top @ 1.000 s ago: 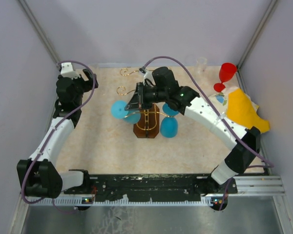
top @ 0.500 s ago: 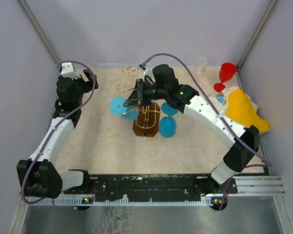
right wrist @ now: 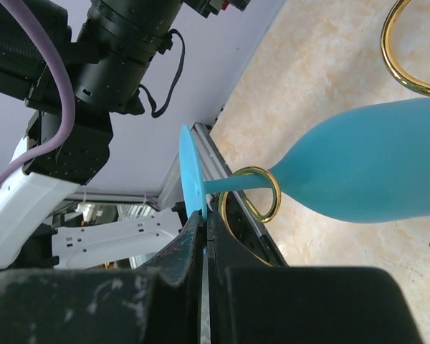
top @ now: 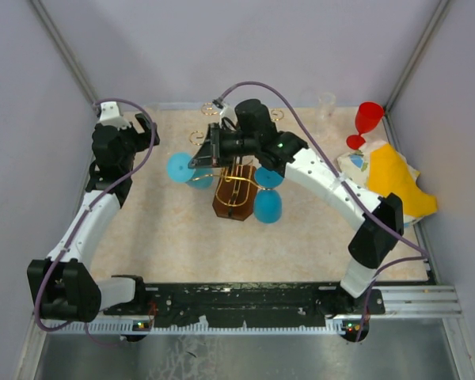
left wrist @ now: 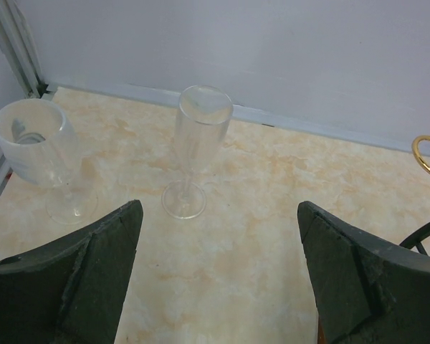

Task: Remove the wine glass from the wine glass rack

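Observation:
The gold wire wine glass rack [top: 236,184] on a dark brown base stands mid-table with blue glasses hanging from it. My right gripper [top: 196,163] is shut on the round foot [right wrist: 192,180] of a blue wine glass [right wrist: 376,161]; its stem passes through a gold loop [right wrist: 256,195] of the rack. In the top view that glass's foot [top: 177,168] sits left of the rack. One more blue glass hangs on the rack's right side. My left gripper [left wrist: 218,279] is open and empty over the table at the far left corner [top: 142,127].
A clear flute [left wrist: 196,147] and a frosted clear glass [left wrist: 43,154] stand before the left gripper near the back wall. A red glass [top: 366,123] and a yellow cloth [top: 396,178] lie at the far right. A clear glass [top: 326,104] stands at the back.
My right gripper has moved left and slightly back with the blue glass's foot in it; the rack and its hanging glasses shifted left with it. The left arm has not moved.

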Robot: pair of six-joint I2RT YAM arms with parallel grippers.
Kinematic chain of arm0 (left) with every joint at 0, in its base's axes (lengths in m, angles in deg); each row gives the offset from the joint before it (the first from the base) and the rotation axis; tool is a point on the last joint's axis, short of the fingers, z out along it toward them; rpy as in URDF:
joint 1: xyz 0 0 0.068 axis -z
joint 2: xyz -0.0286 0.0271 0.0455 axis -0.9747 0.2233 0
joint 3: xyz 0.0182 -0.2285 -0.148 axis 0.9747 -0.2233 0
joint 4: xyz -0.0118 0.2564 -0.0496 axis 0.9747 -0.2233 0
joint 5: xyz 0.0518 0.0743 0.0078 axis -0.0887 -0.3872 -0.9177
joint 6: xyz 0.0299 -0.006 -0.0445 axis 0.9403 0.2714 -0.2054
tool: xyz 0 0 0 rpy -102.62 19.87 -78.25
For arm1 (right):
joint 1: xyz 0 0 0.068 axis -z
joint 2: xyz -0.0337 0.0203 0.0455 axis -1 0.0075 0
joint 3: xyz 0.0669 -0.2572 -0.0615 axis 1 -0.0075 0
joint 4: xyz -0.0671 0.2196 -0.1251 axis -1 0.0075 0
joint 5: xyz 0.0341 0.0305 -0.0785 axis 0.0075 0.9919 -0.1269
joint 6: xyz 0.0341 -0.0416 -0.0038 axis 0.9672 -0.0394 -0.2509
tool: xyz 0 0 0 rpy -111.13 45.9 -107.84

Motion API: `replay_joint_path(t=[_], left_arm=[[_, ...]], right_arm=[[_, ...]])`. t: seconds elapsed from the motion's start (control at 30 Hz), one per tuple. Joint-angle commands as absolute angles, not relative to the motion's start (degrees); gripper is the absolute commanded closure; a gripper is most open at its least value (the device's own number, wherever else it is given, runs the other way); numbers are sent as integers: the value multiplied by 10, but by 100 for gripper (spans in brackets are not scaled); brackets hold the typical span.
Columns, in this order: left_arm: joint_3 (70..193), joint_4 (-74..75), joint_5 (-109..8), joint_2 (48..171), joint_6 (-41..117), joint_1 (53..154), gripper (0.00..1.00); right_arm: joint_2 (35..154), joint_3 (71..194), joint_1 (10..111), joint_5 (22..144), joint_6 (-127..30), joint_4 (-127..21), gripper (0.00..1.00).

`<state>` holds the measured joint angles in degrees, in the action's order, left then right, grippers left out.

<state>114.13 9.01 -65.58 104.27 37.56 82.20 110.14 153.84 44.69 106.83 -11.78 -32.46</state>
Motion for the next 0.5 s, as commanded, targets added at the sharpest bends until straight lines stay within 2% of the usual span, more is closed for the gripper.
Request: replay_joint_path(t=[0.0, 0.2, 0.47], left_arm=[[1156, 87, -663, 1033, 375, 821, 6], [1158, 75, -669, 1031, 374, 820, 6], [1161, 63, -672, 1024, 373, 820, 5]], right_arm=[[1107, 1572, 440, 1095, -115, -376, 100], [1090, 1556, 432, 1114, -107, -379, 100], [996, 1475, 431, 1108, -107, -341, 100]])
